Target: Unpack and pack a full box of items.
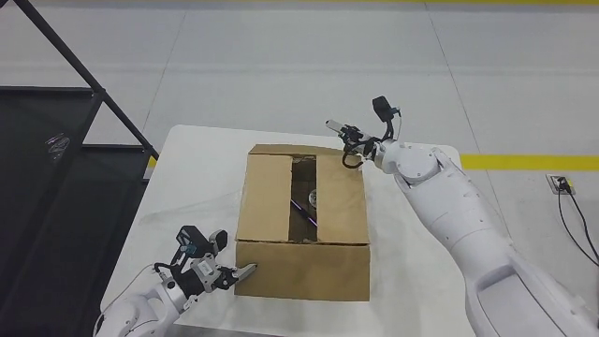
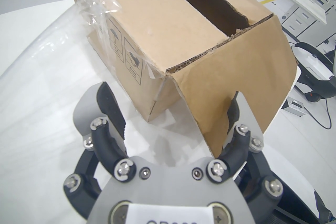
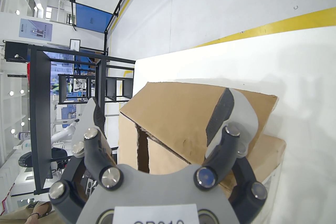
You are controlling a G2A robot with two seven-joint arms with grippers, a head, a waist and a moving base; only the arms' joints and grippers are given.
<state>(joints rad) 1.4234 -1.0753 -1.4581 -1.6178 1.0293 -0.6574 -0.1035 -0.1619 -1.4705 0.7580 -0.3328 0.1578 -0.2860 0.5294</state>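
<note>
The box [image 1: 299, 220] sits in the middle of the table [image 1: 197, 183], and its open gap runs straight away from us. Our left hand [image 2: 170, 93] is spread wide at the near flap. Our right hand [image 3: 160, 97] is spread wide at the far flap.

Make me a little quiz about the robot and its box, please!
1. True or false: the box stands on the floor.
2. The left gripper is: A) open, B) shut on a cup, C) shut on a spoon.
3. Fill in: between the box's top flaps is a dark ___.
Key: 1 false, it stands on the table. 2 A. 3 gap.
</note>
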